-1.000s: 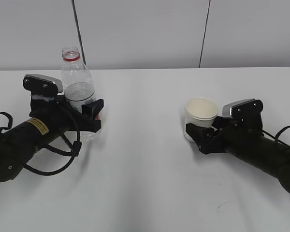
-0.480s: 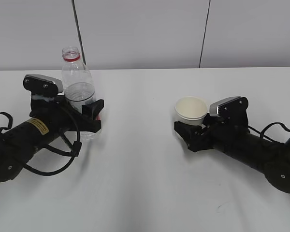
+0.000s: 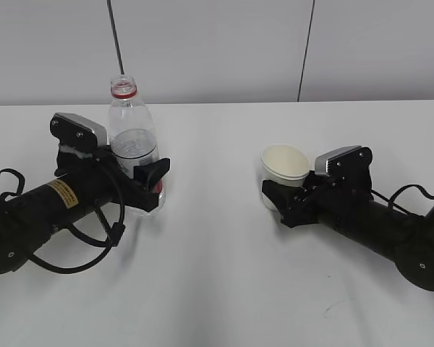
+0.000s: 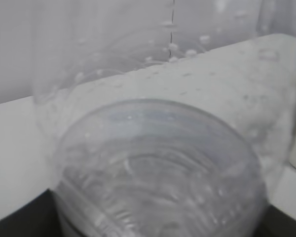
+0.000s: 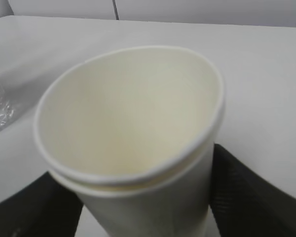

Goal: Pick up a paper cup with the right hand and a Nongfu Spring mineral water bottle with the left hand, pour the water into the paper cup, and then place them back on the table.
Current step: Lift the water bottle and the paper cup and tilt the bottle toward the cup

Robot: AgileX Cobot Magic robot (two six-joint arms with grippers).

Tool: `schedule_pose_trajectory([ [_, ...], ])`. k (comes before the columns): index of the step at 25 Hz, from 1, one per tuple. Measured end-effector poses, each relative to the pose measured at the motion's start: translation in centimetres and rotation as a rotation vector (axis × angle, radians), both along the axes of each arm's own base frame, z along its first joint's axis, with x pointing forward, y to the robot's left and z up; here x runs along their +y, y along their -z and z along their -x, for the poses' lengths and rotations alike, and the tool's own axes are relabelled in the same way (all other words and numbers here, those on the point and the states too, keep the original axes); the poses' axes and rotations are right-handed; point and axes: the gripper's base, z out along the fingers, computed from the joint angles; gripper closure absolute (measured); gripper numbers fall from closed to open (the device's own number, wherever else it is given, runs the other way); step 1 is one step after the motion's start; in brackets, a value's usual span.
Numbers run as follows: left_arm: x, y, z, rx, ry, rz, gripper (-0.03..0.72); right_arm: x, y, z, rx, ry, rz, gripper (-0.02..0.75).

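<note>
**Two robot arms, one gripping a water bottle, the other closed around a paper cup**

Exterior view: A white table (image 3: 224,289) runs in front of a pale grey panelled wall (image 3: 217,43). On the left, the left hand (image 3: 146,184), a black arm with a yellow sticker, lies low over the table with its jaws clamped on the lower body of the Nongfu Spring mineral water bottle (image 3: 135,148). The bottle stands upright, uncapped, with a red ring at its neck; the water (image 3: 134,144) fills only its lower part. On the right, well apart from the bottle, the right hand (image 3: 278,196) has its black jaws on either side of the paper cup (image 3: 283,170). The cup leans slightly, its mouth tipped toward the right. Whether its base touches the table cannot be told.

Left wrist view: The clear bottle (image 4: 158,163) fills nearly the whole picture, ribbed and speckled with droplets, with dark gripper parts at the bottom corners.

Right wrist view: The cream cup (image 5: 133,123) sits close to the lens, empty inside, its rim squeezed slightly oval. Black fingers (image 5: 251,192) press against its wall on both sides.
</note>
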Motion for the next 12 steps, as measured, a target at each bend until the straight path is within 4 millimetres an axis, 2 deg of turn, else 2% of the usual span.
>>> schedule_pose_trajectory([
  [8, -0.4, 0.0, 0.3, -0.013, 0.056, -0.017, 0.261, 1.1, 0.1, 0.8, 0.001, -0.155, 0.003, 0.207],
  [12, -0.4, -0.5, 0.4, -0.056, 0.077, -0.084, 0.261, 1.7, -0.2, 1.4, 0.003, -0.253, 0.009, 0.208],
])
